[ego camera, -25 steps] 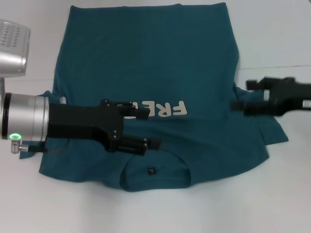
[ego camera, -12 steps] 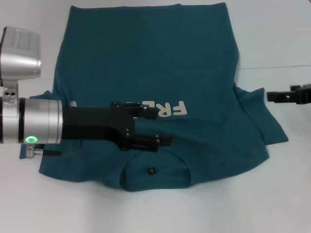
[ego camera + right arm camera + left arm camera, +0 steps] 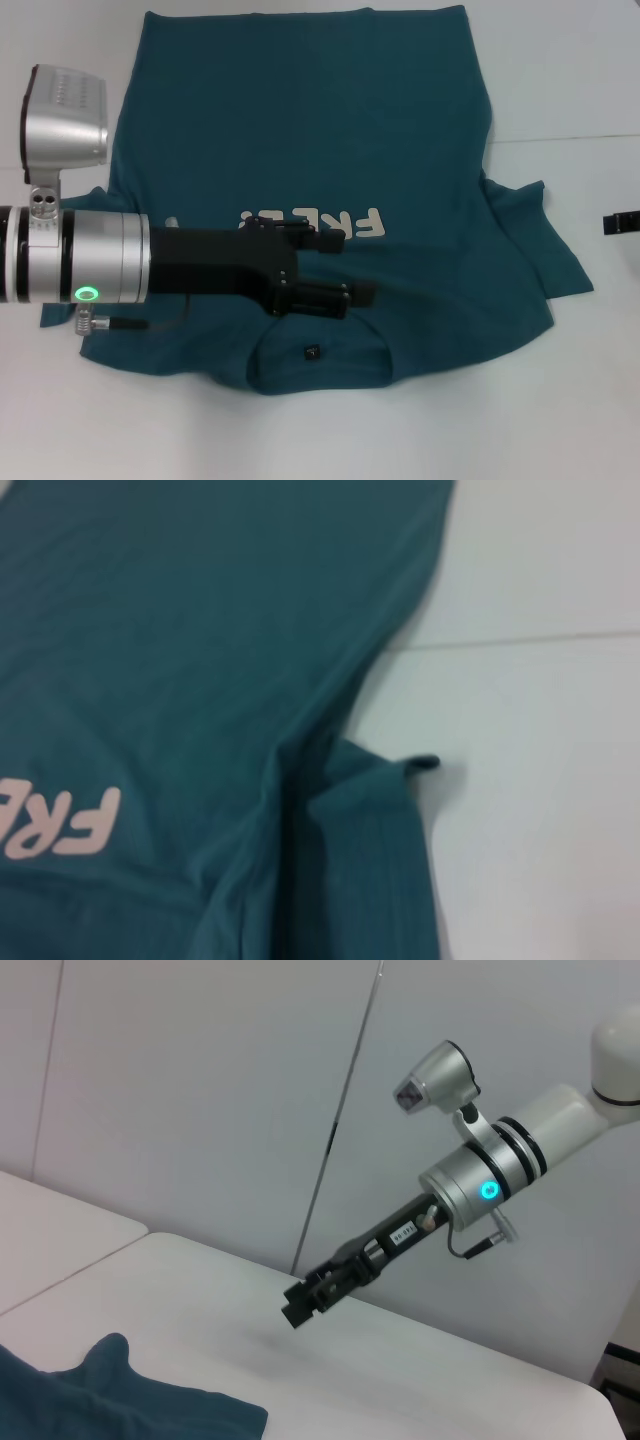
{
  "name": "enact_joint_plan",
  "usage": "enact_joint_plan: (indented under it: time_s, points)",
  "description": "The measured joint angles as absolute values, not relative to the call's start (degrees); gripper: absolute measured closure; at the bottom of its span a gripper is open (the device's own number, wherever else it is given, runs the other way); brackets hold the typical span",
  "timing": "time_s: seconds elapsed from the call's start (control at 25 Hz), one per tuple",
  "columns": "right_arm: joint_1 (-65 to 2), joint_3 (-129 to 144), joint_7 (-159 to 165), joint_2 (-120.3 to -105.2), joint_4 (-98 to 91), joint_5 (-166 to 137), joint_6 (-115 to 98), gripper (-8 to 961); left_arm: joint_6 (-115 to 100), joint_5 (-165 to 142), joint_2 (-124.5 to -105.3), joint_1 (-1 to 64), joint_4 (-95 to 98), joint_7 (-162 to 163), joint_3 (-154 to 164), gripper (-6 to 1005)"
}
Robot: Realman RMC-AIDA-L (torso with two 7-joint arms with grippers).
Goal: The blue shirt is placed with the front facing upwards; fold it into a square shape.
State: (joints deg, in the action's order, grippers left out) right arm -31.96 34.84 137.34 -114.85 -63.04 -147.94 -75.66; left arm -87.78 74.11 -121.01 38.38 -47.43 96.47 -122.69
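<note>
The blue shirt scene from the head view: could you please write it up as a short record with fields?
garment: blue shirt, spread flat on the white table, white lettering facing up
neck tag: at the near edge, uncovered
fold state: not yet folded into a square
left claw: over the chest, beside the lettering, fingers apart, holding nothing
right claw: off the shirt, above bare table at the right edge

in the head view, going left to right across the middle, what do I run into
left arm's silver wrist → left gripper over the blue shirt → shirt's right sleeve → bare white table → right gripper tip at the edge
</note>
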Motion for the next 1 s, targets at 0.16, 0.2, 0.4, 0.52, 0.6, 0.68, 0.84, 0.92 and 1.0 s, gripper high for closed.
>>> enact_joint_plan:
  time_s: [0.16,0.2,0.4,0.52,0.6,0.68,0.84,0.92,1.0]
  points:
    - [-32.7,34.8,138.1,-114.26,-59.3,-148.9,-74.5,104,-87.4,74.4,-121.04,38.3,-47.3,96.5,-122.7,127]
    - [-33.0,34.8,138.1,-113.91,-57.7,-148.9,-73.7,105,-87.3,74.4,-121.03,38.3,-47.2,96.6,-122.8,127]
    - [-34.3,35.0,137.6,-112.41,-50.5,-148.6,-68.5,112,-87.2,74.2,-120.83,38.6,-47.1,97.2,-123.2,127]
    - [-34.8,35.3,137.4,-112.14,-48.4,-148.5,-66.1,116,-87.2,74.1,-120.76,38.7,-47.0,97.2,-123.2,127]
    - [-35.4,35.2,137.0,-112.1,-47.3,-148.5,-65.2,119,-87.2,74.1,-120.69,38.8,-46.7,97.2,-123.2,127]
    - [-36.1,35.2,136.8,-112.09,-46.4,-148.5,-64.8,122,-87.2,74.1,-120.6,38.9,-46.3,97.3,-123.2,127]
    - [-37.2,35.3,136.9,-112.1,-45.4,-148.6,-64.1,127,-87.2,74.1,-120.57,39.0,-45.7,97.3,-123.2,127]
    - [-37.5,35.4,137.1,-112.21,-45.3,-148.8,-63.6,130,-87.2,74.1,-120.57,38.9,-45.7,97.3,-123.2,127]
    - [-37.6,35.5,137.2,-112.27,-45.2,-148.8,-63.2,133,-87.2,74.1,-120.58,38.7,-45.7,97.4,-123.2,127]
